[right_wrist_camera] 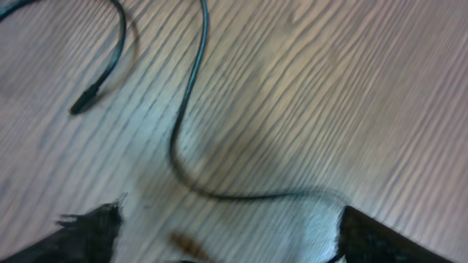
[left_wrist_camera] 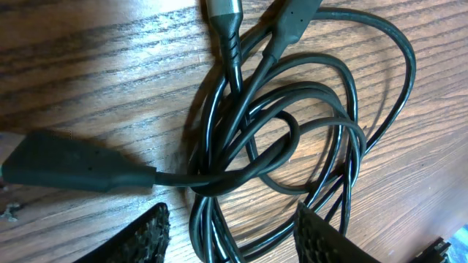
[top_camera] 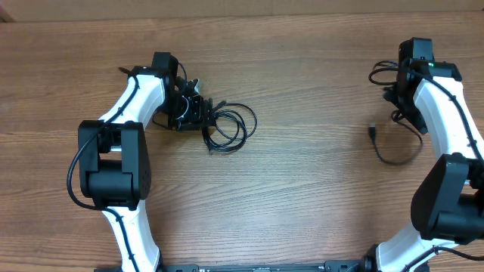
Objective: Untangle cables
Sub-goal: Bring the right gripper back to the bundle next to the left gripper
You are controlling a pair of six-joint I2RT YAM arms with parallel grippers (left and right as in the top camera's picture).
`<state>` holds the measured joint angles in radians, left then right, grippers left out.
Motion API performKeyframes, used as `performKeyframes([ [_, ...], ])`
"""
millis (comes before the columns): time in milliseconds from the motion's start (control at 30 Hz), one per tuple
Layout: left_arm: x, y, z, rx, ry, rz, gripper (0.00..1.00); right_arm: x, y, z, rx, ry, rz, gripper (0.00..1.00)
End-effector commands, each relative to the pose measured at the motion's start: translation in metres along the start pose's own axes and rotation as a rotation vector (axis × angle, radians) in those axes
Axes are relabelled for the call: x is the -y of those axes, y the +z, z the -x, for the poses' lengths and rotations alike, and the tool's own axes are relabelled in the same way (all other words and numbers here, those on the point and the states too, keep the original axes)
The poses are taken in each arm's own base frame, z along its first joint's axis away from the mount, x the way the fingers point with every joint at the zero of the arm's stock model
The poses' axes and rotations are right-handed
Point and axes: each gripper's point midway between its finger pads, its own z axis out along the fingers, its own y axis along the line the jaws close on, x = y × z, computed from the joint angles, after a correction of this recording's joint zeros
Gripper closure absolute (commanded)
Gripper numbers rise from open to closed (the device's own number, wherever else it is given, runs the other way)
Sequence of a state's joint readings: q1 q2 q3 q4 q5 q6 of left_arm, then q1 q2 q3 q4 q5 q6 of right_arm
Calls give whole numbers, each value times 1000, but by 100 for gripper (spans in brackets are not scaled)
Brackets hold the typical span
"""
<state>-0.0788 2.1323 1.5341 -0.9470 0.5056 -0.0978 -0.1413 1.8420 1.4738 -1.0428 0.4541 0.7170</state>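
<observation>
On the left, the left claw (left_wrist_camera: 230,237) is seen released, jaws apart over the tangled bundle (top_camera: 229,128). Its cords run between the fingers without being pinched. The knot (left_wrist_camera: 241,172) is not yet undone: loops are wound round one another at its middle, and the bundle lies on the table (top_camera: 302,189) right at that claw. Three plug ends are counted there: one flat plug (left_wrist_camera: 73,169), a grey-sleeved plug (left_wrist_camera: 225,18) and a black plug (left_wrist_camera: 292,18) at the top. How many cords make up the bundle cannot be told. Over to the right, one loose cord (top_camera: 393,160) is laid out well apart, with one small plug (top_camera: 373,130) showing. The right claw (right_wrist_camera: 227,237) is found released above it, nothing grasped. One cord is judged freed; one bundle is left to be worked loose.
</observation>
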Motion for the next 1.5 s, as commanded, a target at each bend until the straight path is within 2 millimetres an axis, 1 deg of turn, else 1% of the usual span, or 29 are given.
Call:
performKeyframes([
  [0,7,-3,6,13,32,-13,44,-23,-3,-4,-47,-61,113,1],
  [67,7,-3,6,14,33,-13,44,-35,-5,-9,-74,-104,177,0],
  [133,7,-3,6,13,32,-13,45,-49,-10,-19,-126,-150,266,0],
  [167,7,-3,6,13,32,-13,50,-57,-13,-25,-157,-176,317,0],
  [200,7,-3,6,12,32,-13,58,-65,-17,-32,-189,-200,372,0],
  [233,7,-3,6,12,32,-13,64,-73,-22,-39,-219,-223,422,0],
  [300,7,-3,6,12,32,-13,73,-83,-31,-50,-267,-263,496,0],
  [367,7,-2,6,12,32,-12,79,-88,-36,-59,-300,-280,531,0],
  [500,7,-2,6,12,32,-12,83,-92,-45,-77,-360,-307,557,0],
  [600,7,-3,6,13,33,-12,95,-95,-55,-95,-430,-334,591,0],
  [633,7,-3,7,16,36,-9,96,-97,-60,-102,-453,-363,612,0],
  [733,5,-2,8,22,131,3,96,-102,-75,-123,-500,-477,686,0],
  [767,-1,-2,8,19,139,38,96,-103,-77,-128,-506,-501,692,0],
  [833,-14,-3,5,5,126,112,96,-105,-79,-132,-508,-512,693,0],
  [867,-18,-3,4,1,124,135,96,-106,-81,-134,-513,-513,697,2],
  [900,-20,-4,3,-3,126,142,96,-108,-84,-136,-523,-515,714,11],
  [933,-20,-4,3,-4,135,143,96,-111,-88,-139,-536,-519,736,14],
  [1000,-19,-3,4,-3,185,141,96,-114,-93,-146,-543,-540,749,13],
  [1067,-16,-1,3,-9,244,139,93,-118,-97,-154,-532,-591,761,13],
  [1167,-11,1,4,-9,280,142,90,-126,-105,-167,-513,-663,784,11],
  [1233,-9,3,5,-3,288,141,78,-134,-112,-177,-499,-698,802,11],
  [1267,-8,3,6,-1,293,142,76,-138,-116,-181,-492,-714,813,11],
  [1333,-7,4,6,-1,299,150,76,-148,-124,-192,-471,-750,843,11],
  [1400,-6,4,5,-2,300,149,80,-160,-133,-204,-448,-787,875,11],
  [1433,-6,4,6,-2,301,149,79,-166,-137,-212,-439,-807,891,10],
  [1467,-6,4,6,-2,300,149,76,-171,-140,-219,-435,-812,898,9],
])
